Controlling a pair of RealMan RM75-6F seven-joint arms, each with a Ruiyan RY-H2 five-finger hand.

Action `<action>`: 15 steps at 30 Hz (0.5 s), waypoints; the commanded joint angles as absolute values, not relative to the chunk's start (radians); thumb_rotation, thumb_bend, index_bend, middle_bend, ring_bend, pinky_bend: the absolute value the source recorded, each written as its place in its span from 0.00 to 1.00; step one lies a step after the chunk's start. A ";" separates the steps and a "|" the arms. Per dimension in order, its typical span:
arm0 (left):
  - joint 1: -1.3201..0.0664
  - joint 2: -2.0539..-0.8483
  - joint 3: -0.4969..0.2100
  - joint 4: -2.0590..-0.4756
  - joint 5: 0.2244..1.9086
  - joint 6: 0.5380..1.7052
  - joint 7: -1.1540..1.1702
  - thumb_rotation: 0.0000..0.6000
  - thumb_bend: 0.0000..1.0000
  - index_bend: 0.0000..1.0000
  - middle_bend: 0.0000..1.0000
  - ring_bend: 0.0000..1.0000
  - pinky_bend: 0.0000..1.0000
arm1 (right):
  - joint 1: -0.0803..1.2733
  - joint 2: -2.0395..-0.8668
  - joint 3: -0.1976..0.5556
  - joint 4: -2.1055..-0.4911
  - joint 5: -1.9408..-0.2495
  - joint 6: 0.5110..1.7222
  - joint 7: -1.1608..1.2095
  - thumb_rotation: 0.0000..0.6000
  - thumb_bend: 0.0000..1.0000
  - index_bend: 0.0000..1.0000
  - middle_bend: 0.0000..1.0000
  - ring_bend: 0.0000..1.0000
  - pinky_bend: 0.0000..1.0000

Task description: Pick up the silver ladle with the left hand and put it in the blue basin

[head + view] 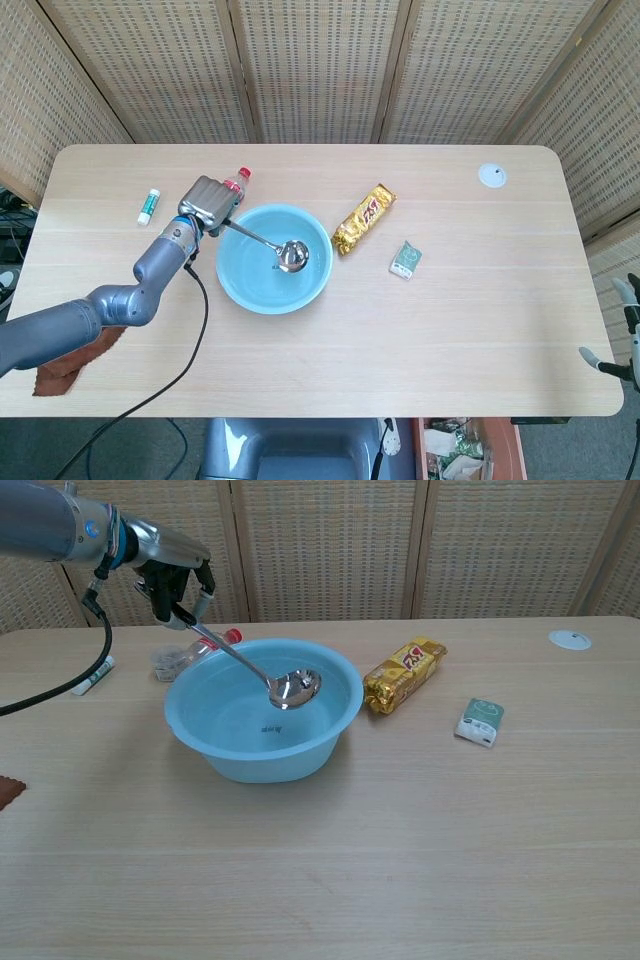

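My left hand [207, 205] [176, 584] grips the handle end of the silver ladle [270, 246] [262, 675] above the far left rim of the blue basin [240, 287] [226, 760]. The ladle slants down and to the right, its bowl hanging inside the basin over the right half, above the bottom. Only part of my right hand [618, 338] shows at the head view's lower right edge, off the table, with nothing in it; its fingers are too cut off to read.
A small bottle with a red cap [238, 180] and a small jar [166, 661] lie just behind the basin by my left hand. A white tube [148, 205], a gold snack bag [364, 217], a small green packet [405, 259], a white disc [491, 176] and a brown cloth [62, 358] are also on the table.
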State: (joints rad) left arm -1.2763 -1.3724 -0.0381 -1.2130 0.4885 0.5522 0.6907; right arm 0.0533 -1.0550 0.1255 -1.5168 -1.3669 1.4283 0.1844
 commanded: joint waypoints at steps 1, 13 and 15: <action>-1.328 -1.411 0.017 -1.178 0.437 0.571 0.755 1.00 0.72 0.98 1.00 0.97 1.00 | 0.051 -1.053 0.129 -1.516 -1.365 1.433 0.191 1.00 0.00 0.00 0.00 0.00 0.00; -1.416 -1.531 0.121 -1.124 0.291 0.661 0.950 1.00 0.72 0.98 1.00 0.97 1.00 | 0.043 -1.042 0.131 -1.512 -1.374 1.446 0.226 1.00 0.00 0.00 0.00 0.00 0.00; -1.423 -1.543 0.125 -1.121 0.276 0.668 0.969 1.00 0.72 0.98 1.00 0.97 1.00 | 0.041 -1.041 0.132 -1.511 -1.374 1.448 0.230 1.00 0.00 0.00 0.00 0.00 0.00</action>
State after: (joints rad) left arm -1.4172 -1.5358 0.1209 -1.1248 0.2846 0.6631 0.9599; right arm 0.0418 -1.0418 0.1312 -1.5113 -1.3740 1.4472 0.2295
